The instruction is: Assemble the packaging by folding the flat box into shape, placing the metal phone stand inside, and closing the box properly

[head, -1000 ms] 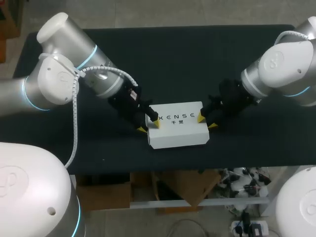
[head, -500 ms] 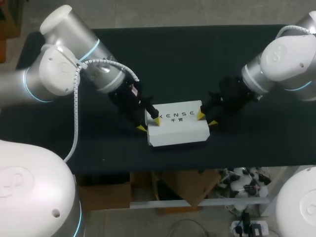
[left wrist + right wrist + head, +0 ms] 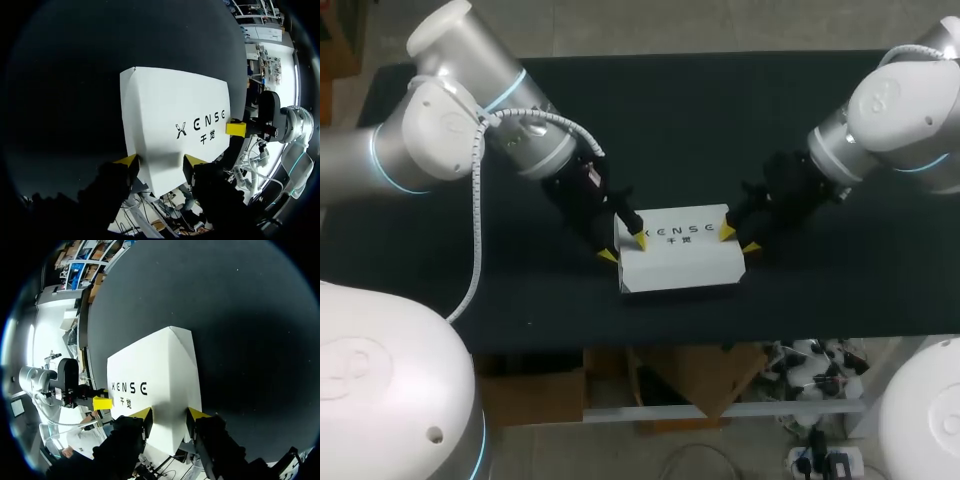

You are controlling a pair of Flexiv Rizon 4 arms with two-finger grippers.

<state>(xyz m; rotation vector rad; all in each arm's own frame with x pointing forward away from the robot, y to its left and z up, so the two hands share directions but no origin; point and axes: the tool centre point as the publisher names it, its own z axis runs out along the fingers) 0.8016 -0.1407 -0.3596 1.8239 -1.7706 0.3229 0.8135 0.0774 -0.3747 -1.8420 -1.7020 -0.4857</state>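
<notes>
Two grippers flank a closed white box (image 3: 680, 262) held tilted above the black tabletop (image 3: 700, 120), near its front edge. At the box's left end, the left gripper (image 3: 624, 247) has its fingers closed on the box, pinching it between the tips. The right gripper (image 3: 738, 240) mirrors this at the right end, fingers likewise closed on the box.
</notes>
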